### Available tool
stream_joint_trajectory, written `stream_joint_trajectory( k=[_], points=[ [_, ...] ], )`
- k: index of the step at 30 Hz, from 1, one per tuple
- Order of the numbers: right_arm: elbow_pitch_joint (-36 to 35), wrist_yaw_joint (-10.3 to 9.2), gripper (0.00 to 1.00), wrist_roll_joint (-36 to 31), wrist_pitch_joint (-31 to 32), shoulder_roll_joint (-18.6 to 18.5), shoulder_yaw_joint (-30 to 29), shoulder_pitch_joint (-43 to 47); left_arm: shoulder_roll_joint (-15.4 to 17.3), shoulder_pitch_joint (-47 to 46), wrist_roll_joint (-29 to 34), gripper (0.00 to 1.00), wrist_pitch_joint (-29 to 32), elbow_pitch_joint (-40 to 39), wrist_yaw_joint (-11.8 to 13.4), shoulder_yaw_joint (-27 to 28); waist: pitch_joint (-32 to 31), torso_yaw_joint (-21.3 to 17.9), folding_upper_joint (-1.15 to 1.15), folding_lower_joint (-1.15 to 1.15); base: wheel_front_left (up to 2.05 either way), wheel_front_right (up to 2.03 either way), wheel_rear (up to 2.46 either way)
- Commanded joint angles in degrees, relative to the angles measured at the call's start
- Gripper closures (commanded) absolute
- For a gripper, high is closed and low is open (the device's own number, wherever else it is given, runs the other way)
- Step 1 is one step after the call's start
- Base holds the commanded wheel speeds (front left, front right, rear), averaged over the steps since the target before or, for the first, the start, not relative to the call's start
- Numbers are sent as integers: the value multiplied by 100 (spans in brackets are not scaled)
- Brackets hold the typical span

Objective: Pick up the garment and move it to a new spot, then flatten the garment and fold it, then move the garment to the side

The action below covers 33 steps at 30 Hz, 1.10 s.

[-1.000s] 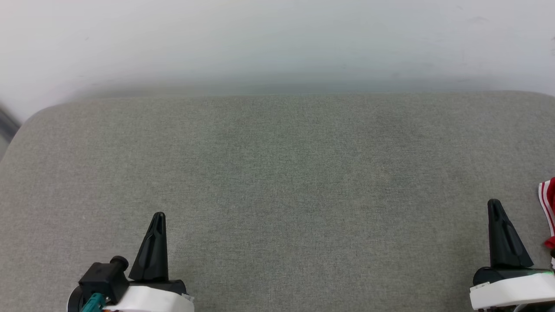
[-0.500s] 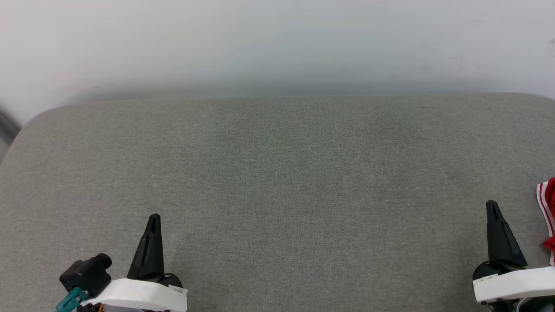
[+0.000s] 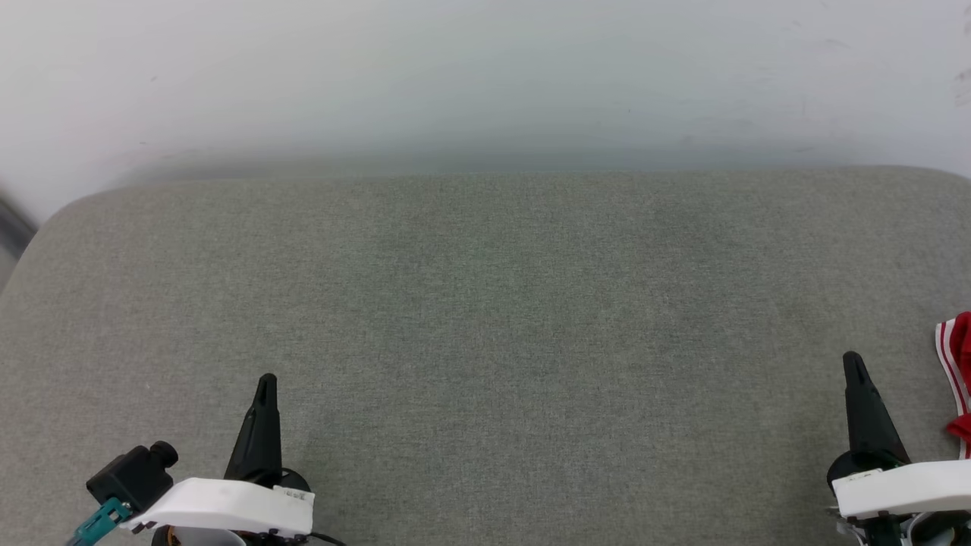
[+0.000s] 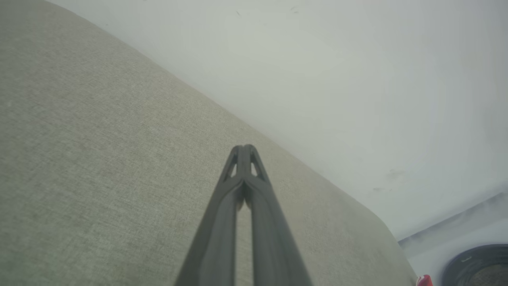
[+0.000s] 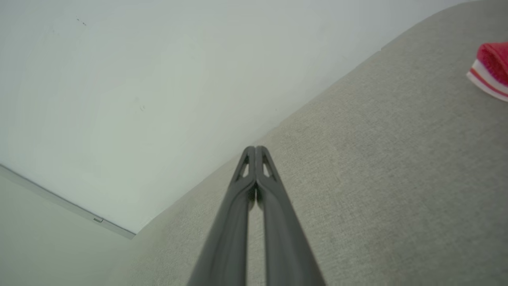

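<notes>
One garment corner near pinched right claw

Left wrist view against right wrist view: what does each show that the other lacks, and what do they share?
First: the left gripper, shut, and a dark round object at lower right. Second: the right gripper, shut, and the garment, its red and white striped edge at upper right. Shared: the grey padded surface and the white wall. A red speck at the first's bottom edge is too small to name.
</notes>
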Motion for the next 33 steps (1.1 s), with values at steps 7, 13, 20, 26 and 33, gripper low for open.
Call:
stream_joint_trajectory(
  k=[7, 13, 20, 26, 33],
  points=[
    [43, -1, 100, 625, 154, 32, -31, -205, 58, -210, -699, 100, 146, 44, -23, 58, -26, -6, 0, 0, 0, 0, 0],
    [113, -1, 100, 1023, 261, 62, -41, -244, 63, -262, -1150, 100, 253, 114, -33, 82, -47, -10, 0, 0, 0, 0, 0],
    [205, -1, 100, 1577, 413, 104, -58, -307, 66, -328, -1775, 100, 402, 213, -47, 118, -78, -17, 0, 0, 0, 0, 0],
    [267, -1, 100, 1917, 508, 132, -70, -349, 67, -372, -2163, 100, 500, 274, -50, 147, -99, -21, 0, 0, 0, 0, 0],
    [325, -1, 100, 2240, 599, 158, -83, -386, 66, -406, -2526, 100, 594, 338, -57, 176, -120, -26, 0, 0, 0, 0, 0]
  ],
)
